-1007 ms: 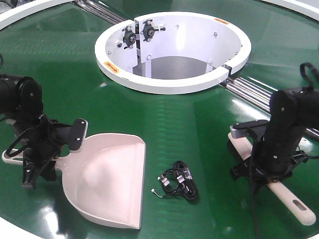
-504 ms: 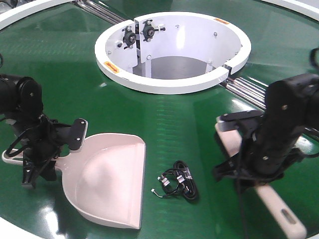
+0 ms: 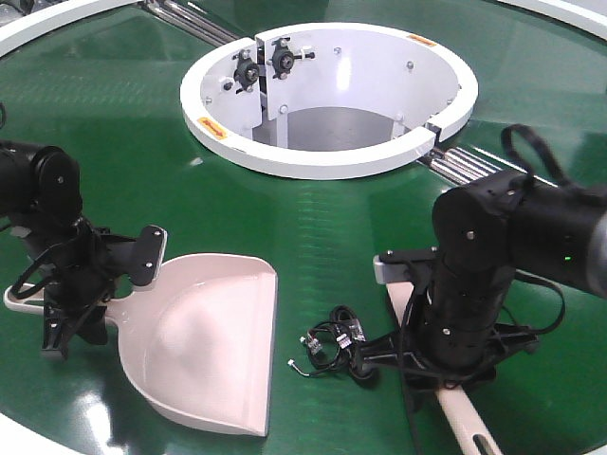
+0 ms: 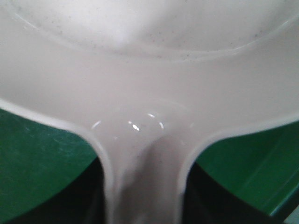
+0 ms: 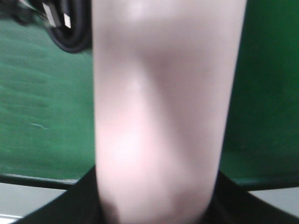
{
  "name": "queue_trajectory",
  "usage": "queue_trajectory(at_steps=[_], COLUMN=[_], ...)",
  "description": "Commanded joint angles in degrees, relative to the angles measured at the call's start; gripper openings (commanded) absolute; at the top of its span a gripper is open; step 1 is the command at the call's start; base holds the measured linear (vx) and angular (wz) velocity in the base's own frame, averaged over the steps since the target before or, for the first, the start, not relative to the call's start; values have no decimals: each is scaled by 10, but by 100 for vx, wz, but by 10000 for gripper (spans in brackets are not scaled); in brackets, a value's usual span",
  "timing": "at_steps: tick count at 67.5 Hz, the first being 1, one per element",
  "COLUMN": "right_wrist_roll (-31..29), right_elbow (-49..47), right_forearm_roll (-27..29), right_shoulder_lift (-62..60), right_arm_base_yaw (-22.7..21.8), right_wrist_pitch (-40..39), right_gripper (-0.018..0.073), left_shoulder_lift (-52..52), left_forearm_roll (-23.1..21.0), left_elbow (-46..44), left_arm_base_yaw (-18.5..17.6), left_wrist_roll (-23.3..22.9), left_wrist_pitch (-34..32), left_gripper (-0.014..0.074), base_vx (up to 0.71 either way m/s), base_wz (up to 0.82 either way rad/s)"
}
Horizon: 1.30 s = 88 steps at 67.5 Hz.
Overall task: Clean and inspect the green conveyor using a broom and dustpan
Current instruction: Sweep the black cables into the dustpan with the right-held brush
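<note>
The black cable bundle (image 3: 340, 349) lies on the green conveyor (image 3: 95, 114) between the dustpan (image 3: 209, 341) and the broom (image 3: 463, 419). It sits closer to the broom side, a little apart from the pan's front lip.

The left gripper (image 3: 68, 305) has its jaws clamped on the pan's narrow handle, with the pan resting flat on the belt and its open mouth facing the cable. The right gripper (image 3: 444, 368) is closed around the broom's handle. The broom head is largely hidden behind that arm, so I can't tell whether the bristles touch the belt.

The cable itself looks like the main risk. It is a loose, springy coil with small white connectors (just the sort of thing bristles ride over). A sweep carried too high would skip across it. One that is too hard could flick it sideways past the lip or toward the near white rim. The pan is held only at its handle end, so a firm shove might swivel it or lift the lip and let the coil slide under.
</note>
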Motion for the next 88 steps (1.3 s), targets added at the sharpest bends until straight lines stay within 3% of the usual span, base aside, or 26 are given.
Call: queue_trajectory(at_steps=[1,21,44,76,88], right_wrist_roll=[3,7,-39,-79,-78], right_elbow=[-13,-15,-55,-304,-377], right_forearm_roll=[18,62,132,200,219], right_shoulder_lift=[-2,34,88,234,257], right_arm_base_yaw=[0,2,45,134,140], right_wrist_pitch=[15,7,-13,51,51], right_gripper=[-5,-5,-5,-5,-5], left_shoulder_lift=[-23,-23,-23,-23,-23], left_forearm_roll=[-10,-10,-10,-10,-10], left_elbow=[-16,-16,-16,-16,-16], left_arm_base_yaw=[-3,-3,-3,-3,-3], left_wrist_roll=[-6,-6,-6,-6,-6], left_wrist_pitch=[-2,-2,-2,-2,-2], left_gripper=[-7,-7,-7,-6,-6], base_vx=[0,0,0,0,0], base_wz=[0,0,0,0,0])
